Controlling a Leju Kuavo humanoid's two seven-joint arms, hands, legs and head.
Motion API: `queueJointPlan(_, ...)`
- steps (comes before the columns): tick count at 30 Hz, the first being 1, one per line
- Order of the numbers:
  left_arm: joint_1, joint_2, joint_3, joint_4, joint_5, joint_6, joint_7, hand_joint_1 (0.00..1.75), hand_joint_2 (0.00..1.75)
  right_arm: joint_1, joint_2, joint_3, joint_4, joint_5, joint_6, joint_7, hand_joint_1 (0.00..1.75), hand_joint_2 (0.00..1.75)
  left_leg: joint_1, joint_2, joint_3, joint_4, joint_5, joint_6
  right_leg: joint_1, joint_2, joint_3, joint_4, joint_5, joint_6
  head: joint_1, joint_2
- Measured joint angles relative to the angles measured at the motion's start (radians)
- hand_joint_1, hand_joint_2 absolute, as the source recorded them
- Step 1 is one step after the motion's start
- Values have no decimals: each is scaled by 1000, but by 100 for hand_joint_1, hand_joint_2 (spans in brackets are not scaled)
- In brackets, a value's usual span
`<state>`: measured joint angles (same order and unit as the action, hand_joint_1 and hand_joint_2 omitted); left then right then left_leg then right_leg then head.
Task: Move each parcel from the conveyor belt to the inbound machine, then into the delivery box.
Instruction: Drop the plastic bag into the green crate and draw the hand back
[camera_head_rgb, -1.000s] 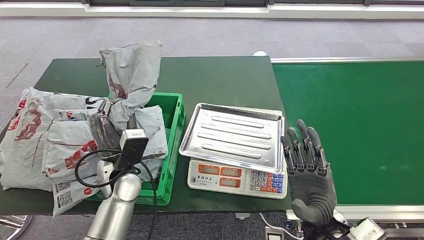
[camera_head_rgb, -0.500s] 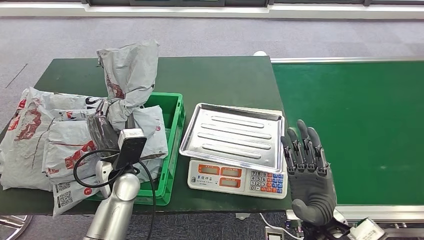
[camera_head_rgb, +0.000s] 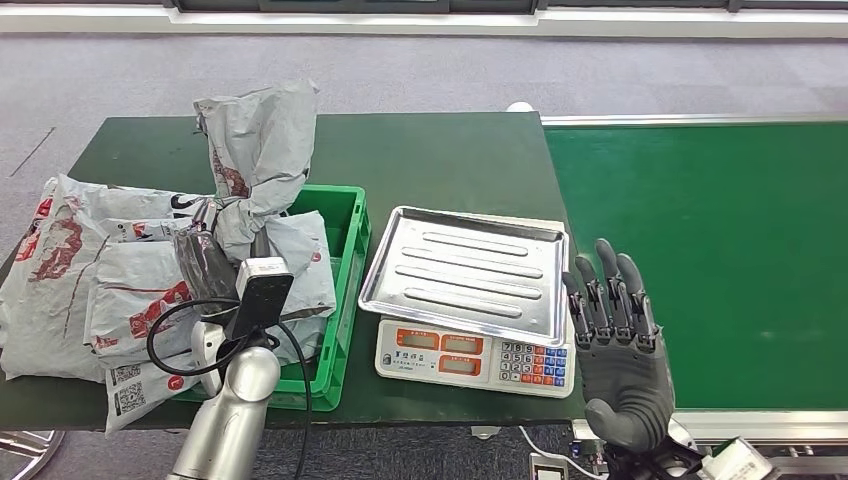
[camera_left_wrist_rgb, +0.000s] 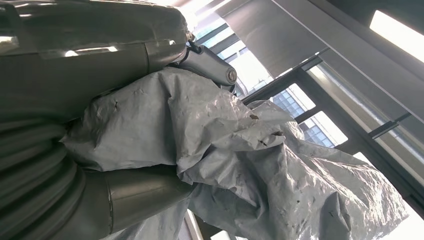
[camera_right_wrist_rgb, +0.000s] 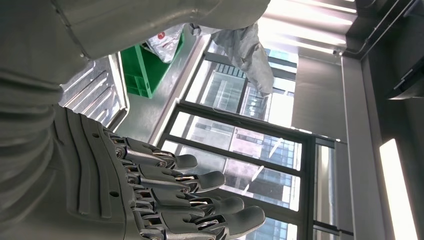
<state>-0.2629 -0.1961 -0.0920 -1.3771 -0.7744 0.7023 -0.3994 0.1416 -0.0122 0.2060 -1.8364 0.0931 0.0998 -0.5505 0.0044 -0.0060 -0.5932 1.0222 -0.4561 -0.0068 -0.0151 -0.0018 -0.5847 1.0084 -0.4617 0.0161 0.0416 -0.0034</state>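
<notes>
Green crate (camera_head_rgb: 348, 290) seemingly heaped with grey parcels; left hand (camera_head_rgb: 205, 262) grips one parcel (camera_head_rgb: 262, 150) above it, right hand (camera_head_rgb: 618, 345) splayed, empty

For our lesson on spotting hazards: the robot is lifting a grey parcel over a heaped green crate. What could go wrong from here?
1. The left hand grips the grey parcel only at its lower end, so the loose upper part may flop or slip free.
2. The green crate is already heaped, with bags spilling onto the table; another parcel may slide off.
3. The dangling cable at the left wrist could snag.
</notes>
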Motion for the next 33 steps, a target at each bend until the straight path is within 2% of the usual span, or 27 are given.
queueJointPlan(33,0,0,0,0,0,0,0,175,175,0,0,0,0,0,0,0,0,175,0,0,0,0,0,0,0,0,0,0,0,0,0,0)
